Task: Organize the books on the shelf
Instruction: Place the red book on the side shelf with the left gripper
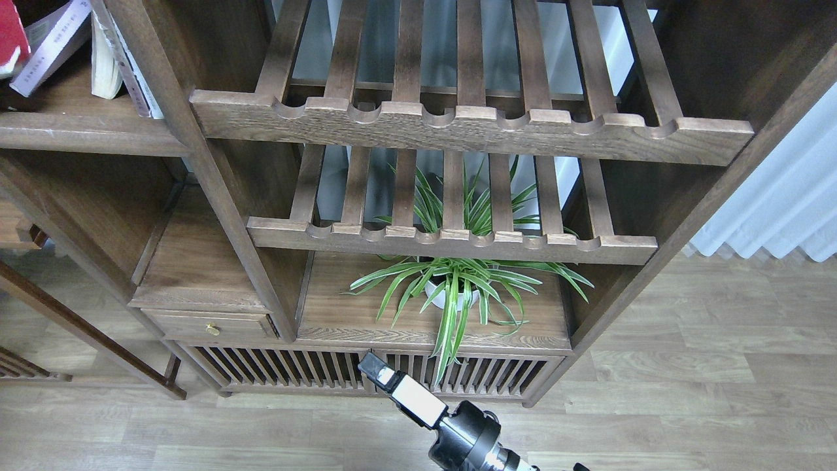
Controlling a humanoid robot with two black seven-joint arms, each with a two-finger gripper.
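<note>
Looks like this one's still under way, though the books are already up on the shelf. The shelf [72,127], the flat dark-brown board at the top left, has books on it: a red book [12,36] at the far left edge, a white book with a purple strip [49,46] leaning against it, and then another pale book [137,78] tilted against the upright post, with what seems to be fanned cream pages [104,69] just beside it. They're all slanting rather than standing straight, so I'd guess some tidying is left. I can't find any dark-grey book here; the view cuts off that corner, so it may just be out of sight.

Only one arm shows, coming up from the bottom middle, so I can't say for sure which side it is. Its gripper [376,367] is seen end-on with a white block behind a dark tip, well below the shelf and down in front of the bottom cabinet. I can't tell if the jaws are wide or narrow, and nothing seems to be in them. The other gripper isn't visible.

Count: three books I'm fairly sure of, two slatted racks [471,127] with scalloped fronts, one potted plant [458,284], one small drawer [209,325] with a brass knob.
</note>
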